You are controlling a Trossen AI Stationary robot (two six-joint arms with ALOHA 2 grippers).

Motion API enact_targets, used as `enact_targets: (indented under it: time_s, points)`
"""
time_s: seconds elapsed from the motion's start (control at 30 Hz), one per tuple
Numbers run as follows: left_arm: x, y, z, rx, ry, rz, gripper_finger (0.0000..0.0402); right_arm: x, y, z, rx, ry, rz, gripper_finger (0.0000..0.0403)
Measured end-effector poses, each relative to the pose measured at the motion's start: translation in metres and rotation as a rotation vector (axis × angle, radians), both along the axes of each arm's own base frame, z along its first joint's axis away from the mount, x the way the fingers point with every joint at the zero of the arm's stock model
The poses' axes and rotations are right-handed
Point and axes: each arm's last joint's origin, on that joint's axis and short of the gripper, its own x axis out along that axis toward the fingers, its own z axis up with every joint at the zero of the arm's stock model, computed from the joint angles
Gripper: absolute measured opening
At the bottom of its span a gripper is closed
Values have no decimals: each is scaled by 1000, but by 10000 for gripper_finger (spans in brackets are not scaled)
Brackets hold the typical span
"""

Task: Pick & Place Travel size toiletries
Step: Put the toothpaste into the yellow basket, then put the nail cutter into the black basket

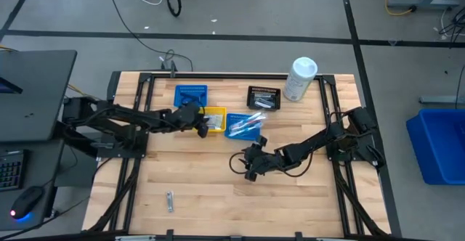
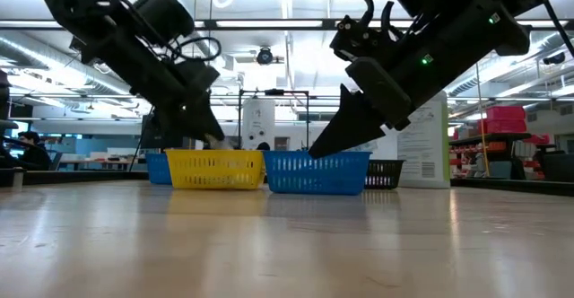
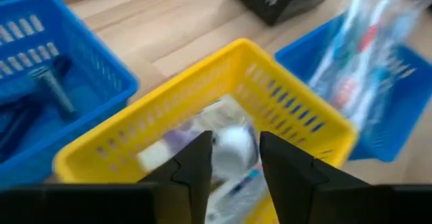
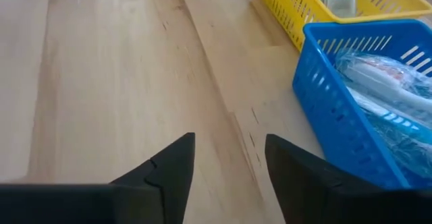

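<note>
On the left, the left gripper [image 1: 204, 123] hangs over the yellow bin [image 1: 214, 117], its fingers [image 3: 196, 166] opening around a small white-ended item. Inside that bin lie small white tubes [image 3: 233, 150] with touches of blue and purple print, blurred, so no firm count can be made. Behind and to the left sits one blue bin [image 1: 192, 95] holding a slim dark razor [image 3: 50, 89] with a silvery handle, next to other dark-blue pieces too dim to number.

Just right of the yellow bin stands a second blue bin [image 1: 242, 124], filled with toothbrushes in clear wrappers [image 4: 385, 89], white with blue and red accents; they overlap too much to count. Behind it is one black bin [image 1: 264, 97] with silvery and whitish items inside that cannot be told apart. One white canister [image 1: 300, 78] stands upright at the table's [image 1: 218, 190] far edge.

The right gripper [image 1: 251, 161] hovers low over bare wood in front of the second blue bin, its fingers [image 4: 169, 166] spread and holding nothing.

One small silvery item [image 1: 169, 201] lies alone near the front edge, well apart from everything else.

That makes four bins: two blue, one yellow, one black.
</note>
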Motion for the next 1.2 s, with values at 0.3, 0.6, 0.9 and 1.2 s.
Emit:
enact_targets:
  time_s: [0.3,0.6,0.9,1.2]
  points:
    - [5,1,7,140,0,-94,174,0,1,0,31,10,34,189]
    - [18,-15,55,261,-120,-339,174,1,3,1,98,-27,-11,194]
    - [19,-92,65,66,-146,-745,174,2,4,2,109,-47,-11,182]
    - [-7,-160,60,157,-92,-1089,174,2,4,2,106,-46,-9,183]
